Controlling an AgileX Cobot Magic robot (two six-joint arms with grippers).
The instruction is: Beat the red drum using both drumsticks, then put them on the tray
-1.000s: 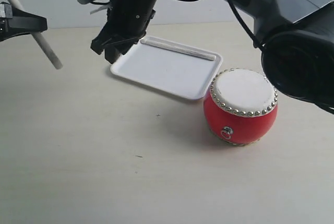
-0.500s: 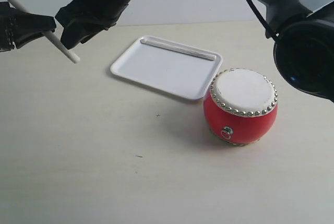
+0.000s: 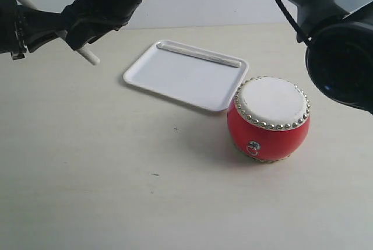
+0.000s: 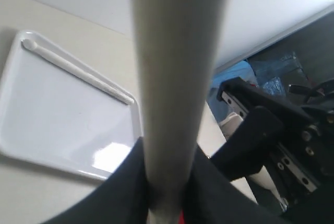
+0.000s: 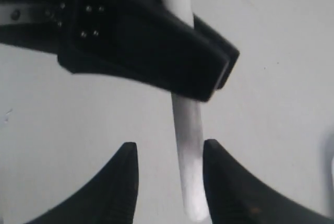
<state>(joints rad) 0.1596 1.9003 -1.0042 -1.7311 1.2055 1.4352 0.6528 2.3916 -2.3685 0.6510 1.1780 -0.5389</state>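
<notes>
Drumstick [image 3: 90, 57] stays pinched in left gripper [image 3: 49, 28]; right gripper [image 5: 170, 148] has arrived, spread astride it, perhaps untouching; stick's top cropped.

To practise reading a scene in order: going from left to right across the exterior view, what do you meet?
left gripper clamped on a drumstick → tray → red drum. What overlaps these is left out.
</notes>
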